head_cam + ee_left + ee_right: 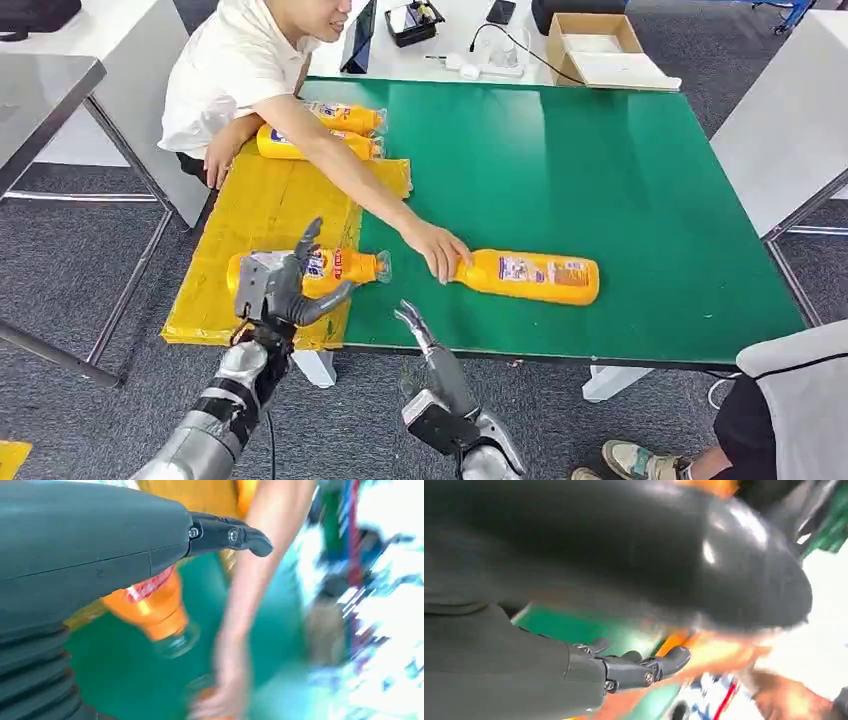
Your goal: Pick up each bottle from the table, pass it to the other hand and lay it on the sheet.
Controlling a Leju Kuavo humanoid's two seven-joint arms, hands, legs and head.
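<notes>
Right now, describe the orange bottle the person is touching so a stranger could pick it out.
Start at the green table. The orange plastic bottle lies on its side on the bare green, right of the yellow sheet. Unlike the other bottles, it is off the sheet, with a person's hand at its neck.

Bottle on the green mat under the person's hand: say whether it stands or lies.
Lying. The bottle rests lengthwise on the mat, the person's hand at its neck end.

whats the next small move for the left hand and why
Probably lower the left hand a little and let go: the bottle it holds already lies over the yellow sheet near its edge. The right hand looks empty, and a person's hand is on another bottle.
</notes>
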